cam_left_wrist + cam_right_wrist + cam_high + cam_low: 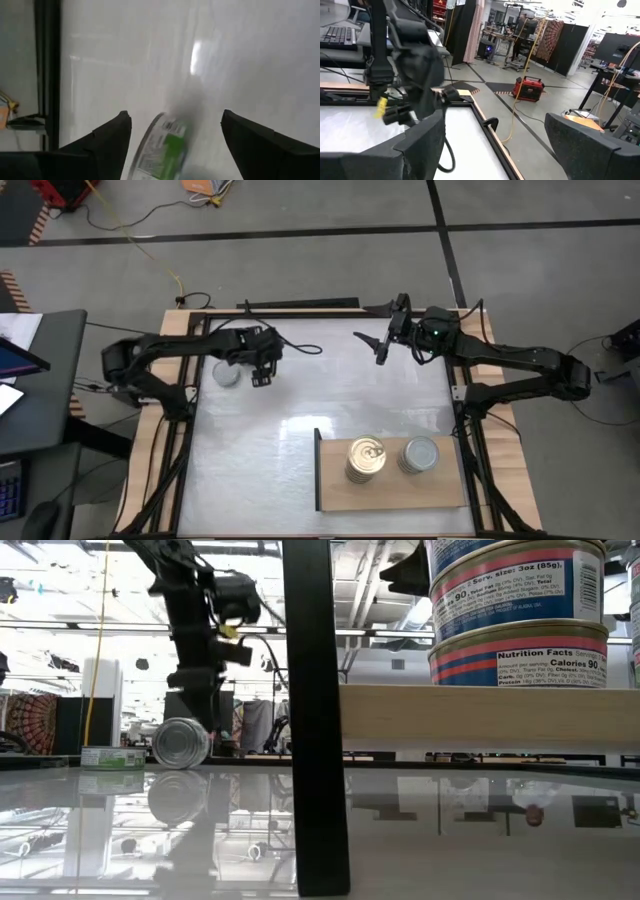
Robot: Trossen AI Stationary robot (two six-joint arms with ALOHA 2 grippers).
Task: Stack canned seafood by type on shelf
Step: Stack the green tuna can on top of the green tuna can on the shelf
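A tin with a green label [162,150] stands on its rim on the white table, its silver face [180,743] turned toward the near edge. It sits at the far left [226,373]. My left gripper [175,114] hangs open just above and beside it [262,370], a finger on either side, touching nothing. Another green-labelled tin [112,756] lies flat farther left. On the wooden shelf [440,492] at the near right stand a gold-lidded stack [366,457] and a silver-lidded stack [419,455]. My right gripper [383,348] waits open in the air at the far middle.
The shelf's dark upright end [315,720] stands at its left side, and its board [490,715] carries the stacked tins [515,600]. Wooden side rails [500,430] and dark frame bars border the table. White tabletop [300,405] stretches between the grippers and the shelf.
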